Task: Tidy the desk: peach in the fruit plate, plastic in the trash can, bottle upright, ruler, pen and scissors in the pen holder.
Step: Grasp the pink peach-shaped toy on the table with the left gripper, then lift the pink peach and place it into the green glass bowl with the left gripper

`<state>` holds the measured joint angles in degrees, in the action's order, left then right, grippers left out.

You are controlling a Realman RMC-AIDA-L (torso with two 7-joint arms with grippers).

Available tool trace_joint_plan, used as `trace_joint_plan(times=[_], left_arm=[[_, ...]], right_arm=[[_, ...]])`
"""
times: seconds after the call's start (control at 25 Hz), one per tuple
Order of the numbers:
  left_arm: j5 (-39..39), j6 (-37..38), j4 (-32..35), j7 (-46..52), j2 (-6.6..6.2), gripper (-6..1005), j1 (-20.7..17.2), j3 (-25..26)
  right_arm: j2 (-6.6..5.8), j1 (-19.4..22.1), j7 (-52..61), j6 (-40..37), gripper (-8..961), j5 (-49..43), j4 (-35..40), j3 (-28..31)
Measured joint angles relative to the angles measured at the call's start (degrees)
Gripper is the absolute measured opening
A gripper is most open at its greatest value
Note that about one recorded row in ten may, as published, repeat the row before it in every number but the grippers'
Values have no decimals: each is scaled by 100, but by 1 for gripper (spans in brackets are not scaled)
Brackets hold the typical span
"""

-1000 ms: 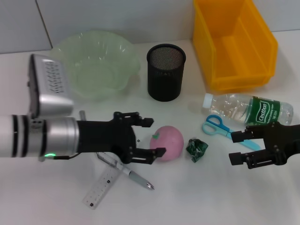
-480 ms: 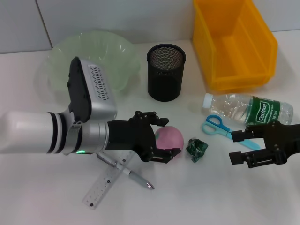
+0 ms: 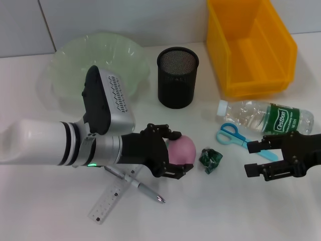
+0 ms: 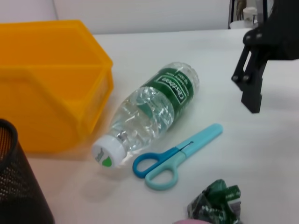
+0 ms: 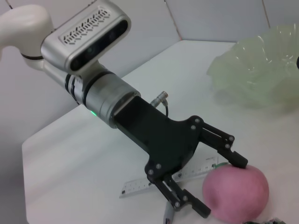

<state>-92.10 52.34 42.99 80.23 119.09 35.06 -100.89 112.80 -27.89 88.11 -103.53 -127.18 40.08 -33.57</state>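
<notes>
The pink peach (image 3: 183, 148) (image 5: 240, 191) lies on the white desk. My left gripper (image 3: 181, 151) (image 5: 222, 186) is open around it, one finger on each side. The clear bottle (image 3: 266, 118) (image 4: 154, 109) lies on its side, with the blue scissors (image 3: 234, 135) (image 4: 173, 156) just in front of it. The green plastic wad (image 3: 211, 159) (image 4: 217, 203) sits right of the peach. Ruler (image 3: 108, 201) and pen (image 3: 145, 191) lie crossed under the left arm. My right gripper (image 3: 251, 158) (image 4: 246, 91) stands open and empty by the scissors' blade end.
The green fruit plate (image 3: 135, 55) (image 5: 261, 74) stands at the back left. The black mesh pen holder (image 3: 177, 75) is behind the peach. The yellow trash can (image 3: 251, 45) (image 4: 46, 107) is at the back right.
My left arm has pushed forward to the right, so its open fingers now straddle the peach instead of standing short of it. The right arm has not moved.
</notes>
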Motion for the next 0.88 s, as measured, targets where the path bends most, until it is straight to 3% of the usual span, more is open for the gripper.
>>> trace_joint_plan(times=[0.16, 0.48, 0.56, 0.72, 0.76, 0.84, 0.88], left_arm=[[-1, -388, 39, 142, 0, 762, 4, -336], [50, -571, 208, 363, 0, 755, -101, -224], [59, -589, 425, 431, 0, 538, -223, -110], [99, -593, 963, 561, -15, 448, -532, 86], [222, -560, 1431, 597, -35, 426, -816, 232], [299, -552, 1622, 601, -42, 397, -945, 314], [495, -560, 2001, 573, -43, 392, -1220, 576]], right_arm=[[3, -4, -5, 0, 803, 0, 0, 3], [4, 4, -8, 0, 803, 0, 0, 15], [4, 4, -9, 2, 803, 1, -1, 19], [4, 12, -11, 6, 803, 1, 0, 31], [4, 20, -11, 6, 803, 1, 0, 43], [4, 23, -12, 8, 803, 1, 0, 48], [4, 25, -13, 8, 803, 1, 0, 48]])
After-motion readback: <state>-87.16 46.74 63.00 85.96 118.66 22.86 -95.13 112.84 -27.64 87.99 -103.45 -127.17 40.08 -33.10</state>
